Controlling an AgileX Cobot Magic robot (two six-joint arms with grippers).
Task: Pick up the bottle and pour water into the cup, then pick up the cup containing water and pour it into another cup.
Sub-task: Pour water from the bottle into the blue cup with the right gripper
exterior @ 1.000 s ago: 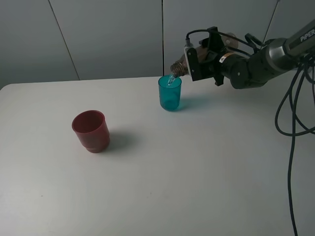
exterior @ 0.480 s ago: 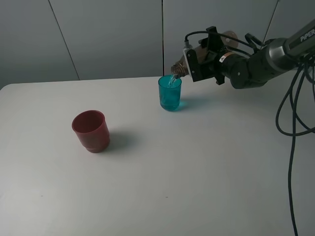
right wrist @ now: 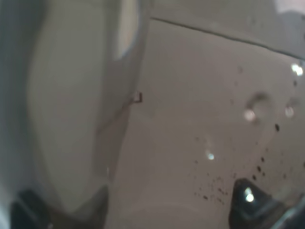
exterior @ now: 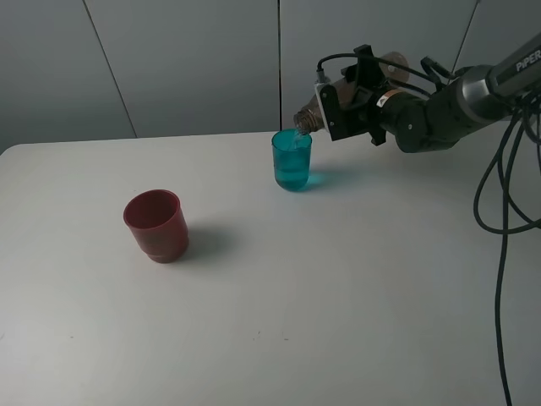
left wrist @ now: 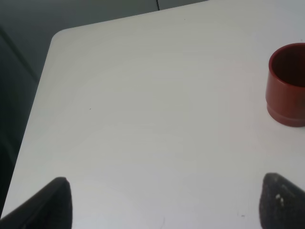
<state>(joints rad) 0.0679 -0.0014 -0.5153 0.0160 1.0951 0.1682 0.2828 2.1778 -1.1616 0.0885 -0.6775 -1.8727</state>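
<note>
My right gripper (exterior: 348,103) is shut on the smoky grey-brown bottle (exterior: 306,118) and holds it tipped nearly level, its open neck just over the far rim of the teal-blue cup (exterior: 292,161). The cup stands upright at the back of the table and holds water. In the right wrist view the bottle's wet translucent wall (right wrist: 190,119) fills the picture. The dark red cup (exterior: 155,225) stands upright at the left and looks empty; it also shows in the left wrist view (left wrist: 287,93). My left gripper (left wrist: 167,205) is open and empty over bare table, apart from the red cup.
The white table (exterior: 338,296) has a rounded left far corner (left wrist: 57,38). Grey wall panels stand behind it. Black cables (exterior: 499,211) hang at the right side. The left arm is out of the exterior high view.
The water in the teal-blue cup has risen as the bottle poured. The bottle's neck has stayed at the same height. The red cup has not moved.
</note>
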